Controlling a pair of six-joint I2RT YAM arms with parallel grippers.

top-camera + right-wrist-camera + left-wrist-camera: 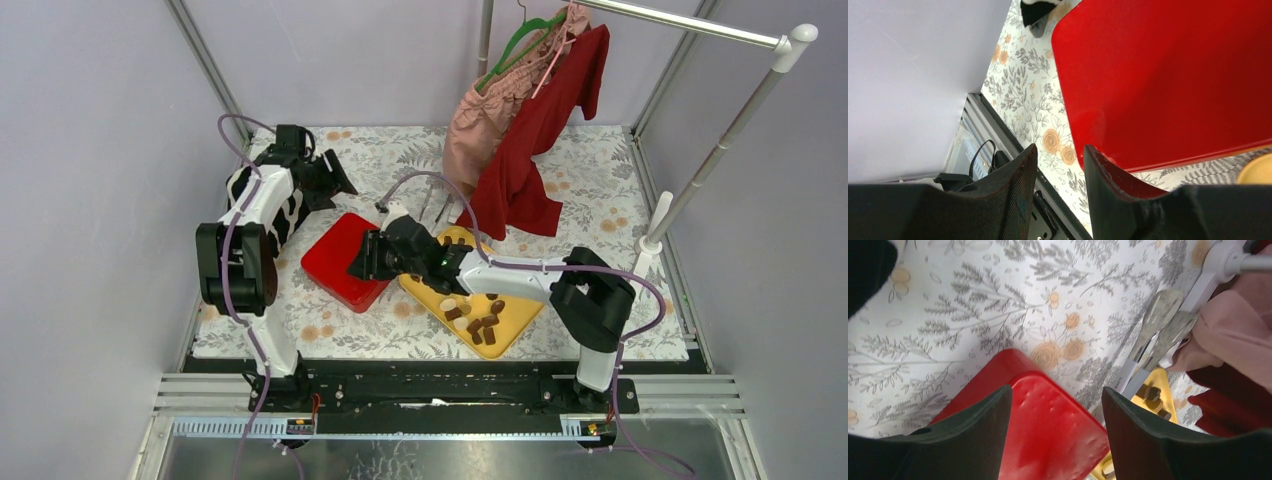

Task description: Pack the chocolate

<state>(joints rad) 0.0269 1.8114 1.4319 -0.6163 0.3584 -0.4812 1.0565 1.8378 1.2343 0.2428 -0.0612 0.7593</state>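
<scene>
The chocolate (475,318) lies as several small brown and cream pieces on the yellow tray (512,300); a few pieces (1151,392) also show in the left wrist view. The red box (335,262) sits closed just left of the tray. My right gripper (358,265) hovers at the box's right edge, open and holding nothing, and its wrist view shows the gripper (1058,155) beside the box (1173,75). My left gripper (340,185) hangs behind the box, open wide and empty. In its own view the gripper (1057,400) looks down on the lid (1048,440).
Metal tongs (435,210) lie behind the tray and appear as tongs (1160,315) in the left wrist view. A pink garment (490,110) and a red garment (530,150) hang from a rack, whose white post (655,225) stands at the right.
</scene>
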